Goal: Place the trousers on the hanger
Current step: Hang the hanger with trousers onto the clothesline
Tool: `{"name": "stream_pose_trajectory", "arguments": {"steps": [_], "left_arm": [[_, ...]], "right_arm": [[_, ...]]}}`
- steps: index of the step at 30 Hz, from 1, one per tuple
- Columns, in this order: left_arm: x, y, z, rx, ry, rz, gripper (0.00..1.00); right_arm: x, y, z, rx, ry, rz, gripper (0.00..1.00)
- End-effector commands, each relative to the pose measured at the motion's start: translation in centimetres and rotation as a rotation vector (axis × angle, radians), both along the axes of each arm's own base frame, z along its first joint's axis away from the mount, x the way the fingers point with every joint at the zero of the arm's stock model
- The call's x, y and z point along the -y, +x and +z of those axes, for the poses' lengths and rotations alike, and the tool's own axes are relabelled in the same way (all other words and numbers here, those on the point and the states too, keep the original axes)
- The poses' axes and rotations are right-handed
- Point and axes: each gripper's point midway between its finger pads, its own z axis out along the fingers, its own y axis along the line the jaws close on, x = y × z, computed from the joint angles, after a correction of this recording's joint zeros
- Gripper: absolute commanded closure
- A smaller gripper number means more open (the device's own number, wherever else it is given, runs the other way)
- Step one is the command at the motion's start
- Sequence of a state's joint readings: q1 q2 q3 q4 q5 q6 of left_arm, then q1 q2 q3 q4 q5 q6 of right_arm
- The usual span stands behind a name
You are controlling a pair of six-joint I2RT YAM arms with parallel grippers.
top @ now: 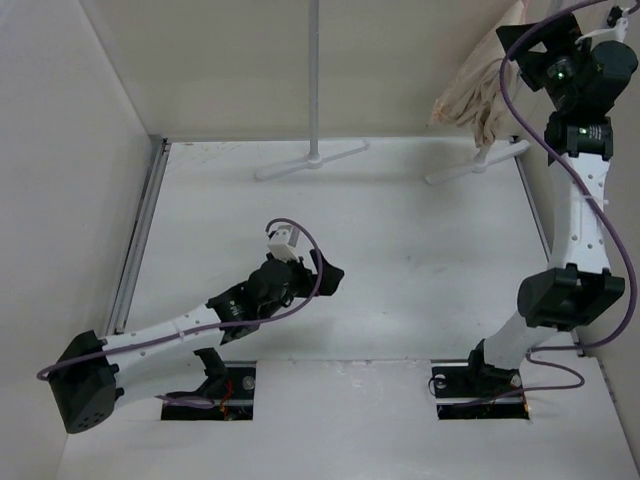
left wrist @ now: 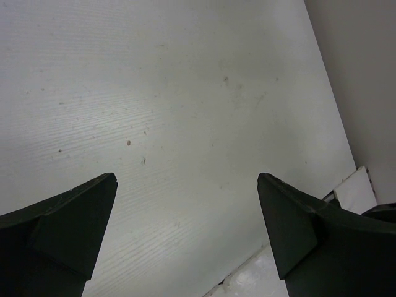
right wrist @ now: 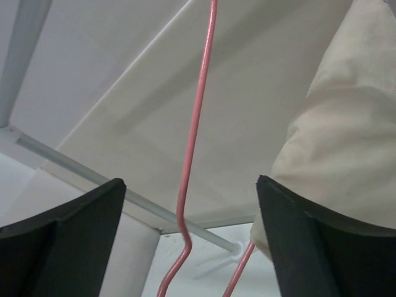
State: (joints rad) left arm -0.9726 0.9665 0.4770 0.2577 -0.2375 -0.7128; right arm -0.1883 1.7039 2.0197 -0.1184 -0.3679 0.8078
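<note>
The beige trousers point(top: 472, 98) hang bunched at the far right, high above the table. In the right wrist view they point(right wrist: 346, 130) fill the right side, touching my right finger. The pink hanger point(right wrist: 193, 136) shows as a thin rod running up between my fingers; a second pink rod at the bottom goes up under the cloth. My right gripper point(right wrist: 190, 181) is open around the rod without touching it, and it is raised at the trousers in the top view point(top: 530, 62). My left gripper point(top: 325, 278) is open and empty above the table point(left wrist: 186, 176).
A grey-white rack pole point(top: 314, 70) stands on a cross foot point(top: 312, 158) at the back; a second foot point(top: 478, 162) lies under the trousers. White walls close the left, back and right. A metal rail point(top: 140, 235) runs along the left edge.
</note>
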Motion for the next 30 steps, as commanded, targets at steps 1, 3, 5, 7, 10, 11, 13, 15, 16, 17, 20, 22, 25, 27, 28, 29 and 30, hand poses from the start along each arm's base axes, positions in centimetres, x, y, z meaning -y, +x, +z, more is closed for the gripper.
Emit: {"name": "stream_pose_trajectory", "arguments": {"steps": [1, 3, 5, 7, 10, 11, 13, 15, 16, 17, 20, 22, 25, 27, 28, 29, 30], "left_arm": [[-0.9, 1.2, 2.1, 0.032, -0.032, 0.052, 0.0], [-1.8, 1.7, 2.2, 0.032, -0.023, 0.083, 0.0], [-2.7, 2.0, 2.3, 0.027, -0.007, 0.112, 0.0], [-3.9, 2.5, 2.1, 0.019, 0.02, 0.151, 0.0], [-5.4, 2.9, 1.8, 0.004, 0.069, 0.203, 0.0], [-5.9, 3.0, 1.7, -0.001, 0.085, 0.222, 0.0], [-6.8, 3.2, 1.8, -0.001, 0.108, 0.255, 0.0], [-7.4, 3.4, 2.1, 0.004, 0.122, 0.279, 0.0], [-7.7, 3.4, 2.3, 0.007, 0.129, 0.291, 0.0], [-8.0, 3.5, 2.4, 0.008, 0.138, 0.302, 0.0], [-9.0, 3.4, 2.4, 0.013, 0.159, 0.334, 0.0], [-9.8, 3.4, 2.0, 0.016, 0.167, 0.357, 0.0], [-11.9, 3.7, 1.0, 0.015, 0.192, 0.429, 0.0], [-13.8, 4.0, 0.1, 0.002, 0.219, 0.491, 0.0], [-14.6, 4.1, -0.5, -0.011, 0.233, 0.516, 0.0], [-15.3, 4.2, -1.0, -0.023, 0.245, 0.538, 0.0], [-15.9, 4.2, -1.5, -0.036, 0.254, 0.557, 0.0]], "right_arm": [[0.6, -5.6, 6.5, 0.186, -0.043, -0.059, 0.01], [1.1, -7.8, 7.0, 0.204, -0.047, -0.103, 0.0], [1.4, -9.9, 7.0, 0.217, -0.066, -0.147, 0.0], [1.8, -12.0, 6.4, 0.22, -0.08, -0.202, 0.0], [2.4, -15.0, 3.8, 0.198, -0.073, -0.282, 0.0], [2.7, -16.0, 2.3, 0.184, -0.066, -0.309, 0.0], [1.8, -17.7, -2.2, 0.144, -0.038, -0.312, 0.0], [-0.3, -19.3, -7.3, 0.112, -0.009, -0.274, 0.0], [-1.4, -20.1, -10.0, 0.093, 0.002, -0.25, 0.0], [-2.5, -20.7, -12.7, 0.072, 0.011, -0.226, 0.0], [-5.1, -21.9, -20.3, -0.034, -0.001, -0.175, 0.0], [-6.0, -22.5, -24.1, -0.113, -0.04, -0.16, 0.0], [-6.7, -23.3, -28.6, -0.217, -0.11, -0.165, 0.0], [-6.7, -23.6, -30.9, -0.271, -0.151, -0.182, 0.02], [-6.9, -23.7, -32.0, -0.29, -0.164, -0.185, 0.18], [-6.9, -23.8, -33.1, -0.311, -0.175, -0.196, 0.43], [-6.8, -23.9, -33.9, -0.326, -0.184, -0.208, 0.66]]}}
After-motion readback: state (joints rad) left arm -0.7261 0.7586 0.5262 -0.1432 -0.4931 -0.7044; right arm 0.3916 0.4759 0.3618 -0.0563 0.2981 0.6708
